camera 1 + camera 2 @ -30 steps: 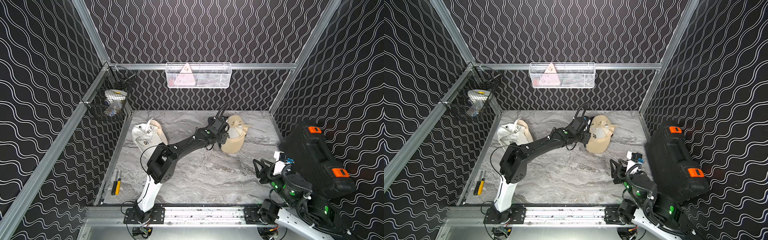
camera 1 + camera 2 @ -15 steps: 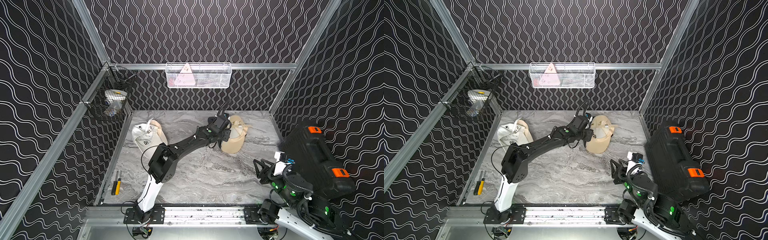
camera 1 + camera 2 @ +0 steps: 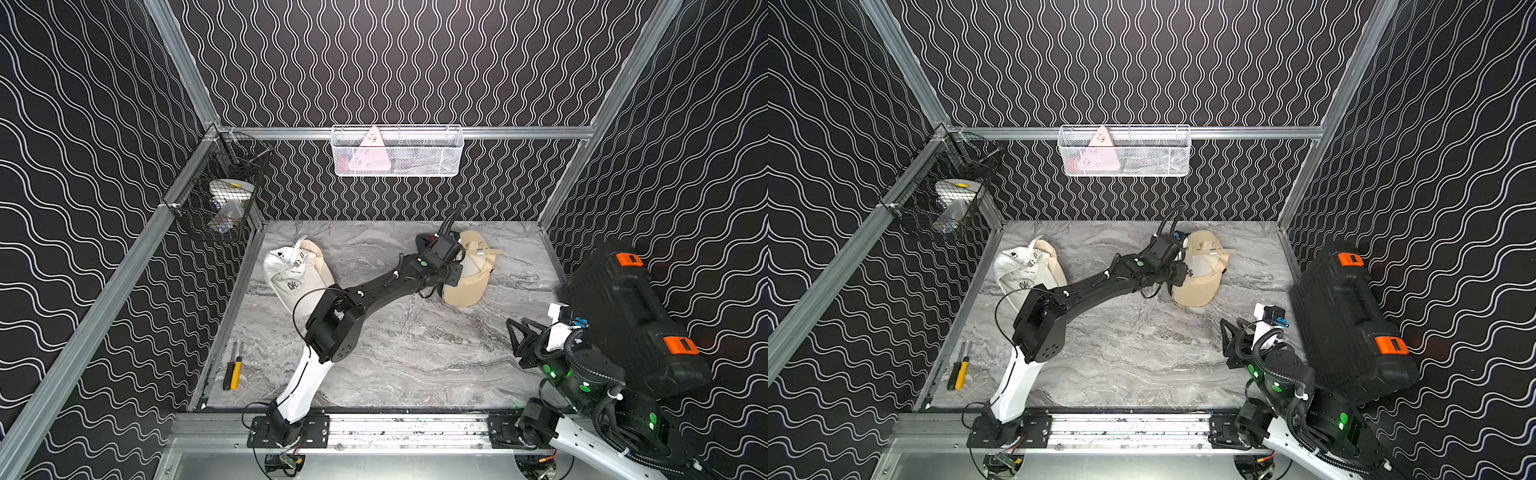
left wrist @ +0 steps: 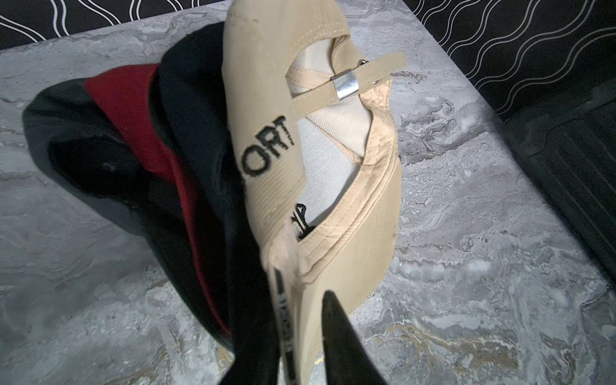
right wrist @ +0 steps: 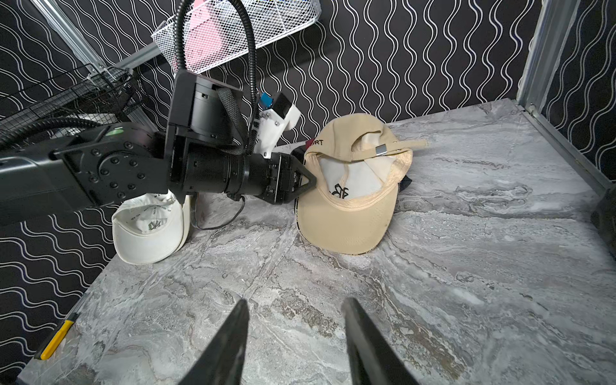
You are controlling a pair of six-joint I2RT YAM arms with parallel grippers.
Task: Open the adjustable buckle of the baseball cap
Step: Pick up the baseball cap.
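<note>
A beige baseball cap (image 3: 471, 282) (image 3: 1200, 286) lies upside down at the back right of the table. Its strap carries a silver buckle (image 4: 346, 86) (image 5: 381, 150), shut over the strap at the cap's rear opening. My left gripper (image 4: 296, 316) (image 5: 308, 181) is closing on the cap's edge where the brim meets the crown, one finger (image 4: 333, 320) on the inside. My right gripper (image 5: 295, 303) (image 3: 517, 332) hangs open over bare tabletop at the front right, well short of the cap.
A dark cap with a red panel (image 4: 133, 116) lies right behind the beige one. A white cap (image 3: 295, 274) sits at the back left. A black case (image 3: 623, 316) stands along the right side. A screwdriver (image 3: 232, 370) lies front left. Two wire baskets (image 3: 397, 151) (image 3: 224, 195) hang on the walls.
My left gripper has crept a little further onto the beige cap and its jaws are closing on the cap's edge. The right arm has stayed put.
</note>
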